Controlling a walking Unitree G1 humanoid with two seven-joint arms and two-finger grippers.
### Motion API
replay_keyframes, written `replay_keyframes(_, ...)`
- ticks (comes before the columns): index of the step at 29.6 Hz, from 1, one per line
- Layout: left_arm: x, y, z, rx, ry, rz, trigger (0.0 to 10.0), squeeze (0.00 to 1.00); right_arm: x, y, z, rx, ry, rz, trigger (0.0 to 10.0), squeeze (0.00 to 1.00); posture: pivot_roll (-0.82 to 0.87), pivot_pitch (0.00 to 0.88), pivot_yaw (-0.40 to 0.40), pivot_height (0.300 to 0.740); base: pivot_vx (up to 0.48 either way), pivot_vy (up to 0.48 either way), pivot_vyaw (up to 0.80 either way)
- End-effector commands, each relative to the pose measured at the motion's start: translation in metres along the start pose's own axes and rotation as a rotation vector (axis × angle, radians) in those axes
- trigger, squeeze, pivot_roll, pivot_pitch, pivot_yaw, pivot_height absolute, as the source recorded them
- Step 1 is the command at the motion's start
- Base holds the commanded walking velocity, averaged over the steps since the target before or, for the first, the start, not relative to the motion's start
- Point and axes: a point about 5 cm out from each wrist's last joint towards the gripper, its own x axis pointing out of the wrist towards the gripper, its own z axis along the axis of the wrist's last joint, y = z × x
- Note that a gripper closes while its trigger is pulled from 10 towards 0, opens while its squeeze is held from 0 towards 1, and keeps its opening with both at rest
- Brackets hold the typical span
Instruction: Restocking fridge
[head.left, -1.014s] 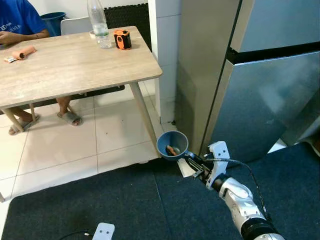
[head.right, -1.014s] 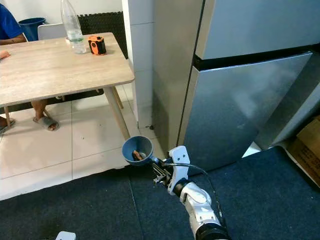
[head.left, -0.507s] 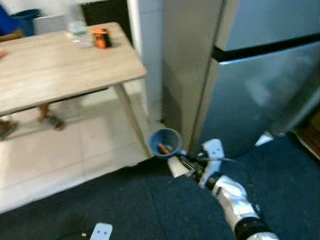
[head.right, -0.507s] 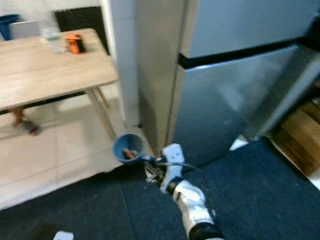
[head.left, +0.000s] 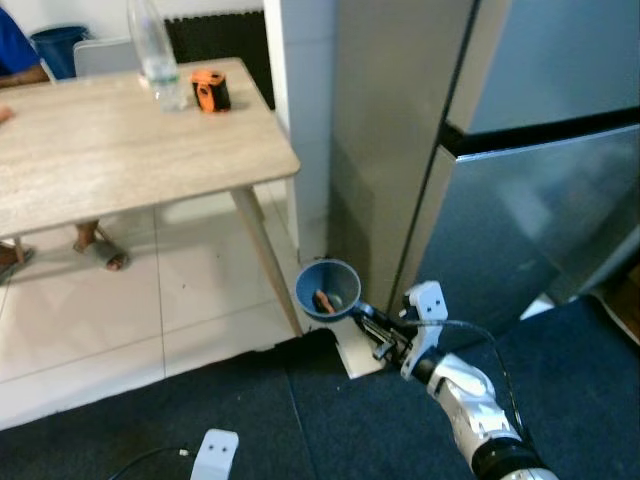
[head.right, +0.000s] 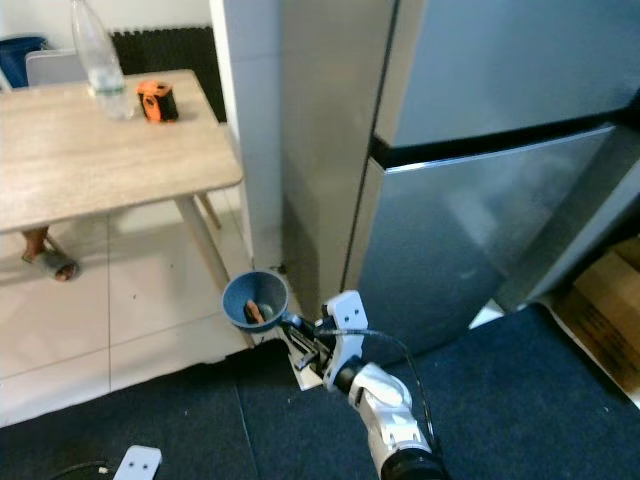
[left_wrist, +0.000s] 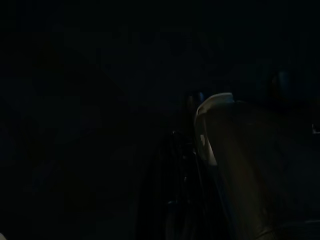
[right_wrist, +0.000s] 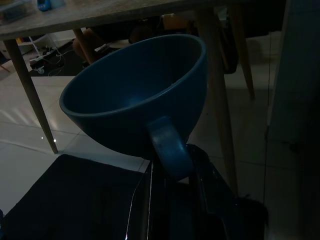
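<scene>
My right gripper (head.left: 365, 314) is shut on the handle of a blue cup (head.left: 327, 289), held out low in front of the grey fridge (head.left: 520, 200). A small orange-brown item (head.left: 323, 300) lies inside the cup. In the right wrist view the blue cup (right_wrist: 135, 95) sits close up, its handle (right_wrist: 167, 150) between the black fingers (right_wrist: 205, 190). The fridge doors are closed. The left wrist view is very dark, with a pale curved shape (left_wrist: 210, 125) faintly visible.
A wooden table (head.left: 120, 140) stands to the left with a clear bottle (head.left: 158, 50) and an orange tape measure (head.left: 210, 88) on it. A person's sandalled foot (head.left: 100, 255) rests beneath it. A white column (head.left: 300, 110) stands beside the fridge. Dark blue carpet (head.left: 300, 420) meets pale tiles.
The camera view has shifted and steadied after a blurred frame. My right gripper still holds the blue cup in about the same place before the fridge.
</scene>
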Motion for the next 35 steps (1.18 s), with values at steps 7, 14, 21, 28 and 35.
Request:
replay_keyframes(7, -0.0029, 0.0004, -0.0155, 0.015, 0.061, -0.012, 10.0, 0.0, -0.0021, 0.0009, 0.0024, 0.006, -0.021, 0.021, 10.0, 0.0, -0.04, 0.055, -0.01, 0.74, 0.0, -0.464, 0.0)
replay_keyframes(14, -0.0027, 0.0002, -0.0148, 0.013, 0.059, -0.014, 10.0, 0.0, -0.0014, 0.0035, 0.0032, 0.015, -0.03, 0.04, 10.0, 0.0, -0.04, 0.051, -0.008, 0.74, 0.0, -0.465, 0.0)
replay_keyframes(21, -0.0027, 0.0007, -0.0148, 0.007, 0.058, -0.004, 10.0, 0.0, -0.0011, 0.0058, 0.0042, 0.018, -0.036, 0.057, 10.0, 0.0, -0.04, 0.056, -0.009, 0.74, 0.0, -0.258, 0.0)
replay_keyframes(28, -0.0028, 0.0012, -0.0141, -0.017, 0.045, 0.002, 10.0, 0.0, -0.0009, 0.0064, 0.0061, 0.02, -0.041, 0.074, 10.0, 0.0, -0.04, 0.058, -0.011, 0.74, 0.0, 0.0, 0.0)
replay_keyframes(35, -0.0029, 0.0025, -0.0132, -0.019, 0.037, 0.011, 10.0, 0.0, -0.0005, 0.0092, 0.0068, 0.022, -0.044, 0.091, 10.0, 0.0, -0.04, 0.06, -0.008, 0.74, 0.0, 0.0, 0.0)
